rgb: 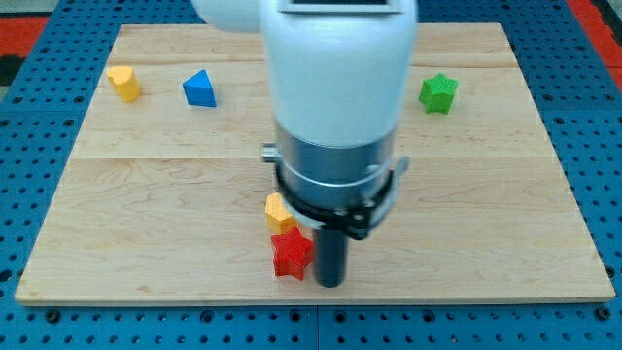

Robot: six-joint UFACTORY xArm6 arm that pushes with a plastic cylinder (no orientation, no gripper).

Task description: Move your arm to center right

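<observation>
The arm [335, 87] descends from the view's top, its broad white casing and grey collar filling the middle of the wooden board [146, 214], with the straight dark rod pointing down near the board's bottom edge. My tip [330, 284] rests just right of the red star block [291, 255], touching it or nearly so; contact cannot be confirmed. The arm carries no jaws, only the rod, so there is nothing to open, close or clamp.

Five blocks are visible, one of each. An orange block [278, 211], its shape partly hidden by the collar, sits just above the red star, up and left of my tip. A yellow block [124, 83] and a blue triangular block [199, 88] lie far up and left of my tip. A green star block [438, 92] lies well up and right.

The board's centre right, up and right of my tip, lies well apart from the rod.
</observation>
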